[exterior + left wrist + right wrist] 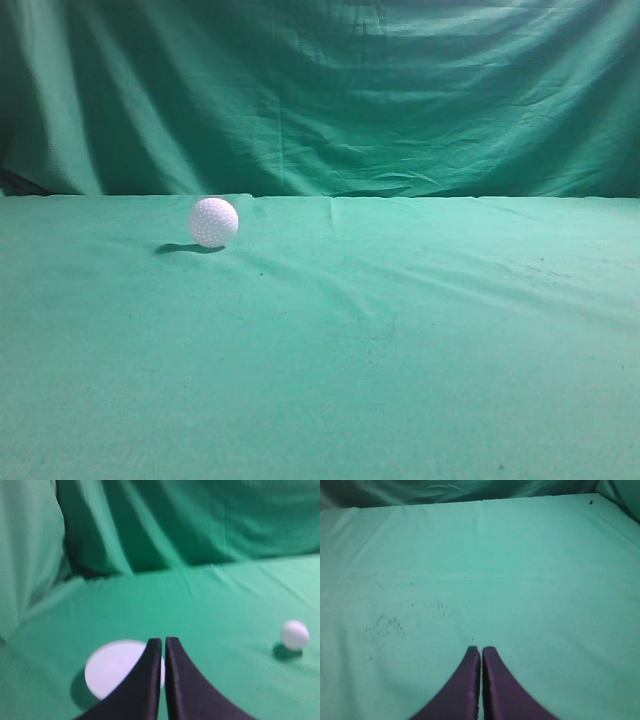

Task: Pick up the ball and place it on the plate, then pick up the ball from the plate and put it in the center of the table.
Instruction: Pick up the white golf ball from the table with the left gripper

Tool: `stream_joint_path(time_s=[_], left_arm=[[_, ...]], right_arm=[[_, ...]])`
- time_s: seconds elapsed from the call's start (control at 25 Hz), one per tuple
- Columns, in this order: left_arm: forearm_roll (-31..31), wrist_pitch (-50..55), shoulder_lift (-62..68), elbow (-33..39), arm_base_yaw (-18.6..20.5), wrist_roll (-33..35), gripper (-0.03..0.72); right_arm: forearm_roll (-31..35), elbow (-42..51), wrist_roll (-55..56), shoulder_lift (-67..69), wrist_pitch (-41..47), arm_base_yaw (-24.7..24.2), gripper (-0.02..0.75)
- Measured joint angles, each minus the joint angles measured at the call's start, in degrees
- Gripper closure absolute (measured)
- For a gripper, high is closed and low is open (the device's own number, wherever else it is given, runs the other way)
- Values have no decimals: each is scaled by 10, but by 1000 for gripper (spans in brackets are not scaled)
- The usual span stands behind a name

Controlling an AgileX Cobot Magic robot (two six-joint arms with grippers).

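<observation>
The ball (214, 221), white and dimpled, rests on the table (400, 340) at the back left in the exterior view. It also shows in the left wrist view (295, 634), far to the right of my left gripper (163, 641). That gripper is shut and empty, above the edge of a white plate (112, 672). The plate does not show in the exterior view. My right gripper (482, 650) is shut and empty over bare cloth (520, 580). Neither gripper shows in the exterior view.
A darker green draped curtain (330, 90) hangs behind the table. In the left wrist view it also folds down along the left side (27, 555). Small dark specks (390, 622) mark the cloth in the right wrist view.
</observation>
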Motion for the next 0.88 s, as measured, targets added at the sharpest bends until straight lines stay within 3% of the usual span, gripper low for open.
stream_joint_path(time_s=[0.24,0.36,0.52,0.68,0.88], left_arm=[[0,-74,0,0,0,-5,688],[0,-149,0,0,0,-59,688],[20,-46,16,-66,0,-94,688],[47,75,116,-167,0,-97,688],[1,143,249,-248,0,-97,688]], right_arm=[[0,0,0,0,0,0,738],[0,0,0,0,0,0,738],[0,0,0,0,0,0,738],[0,0,0,0,0,0,738],[0,0,0,0,0,0,738]])
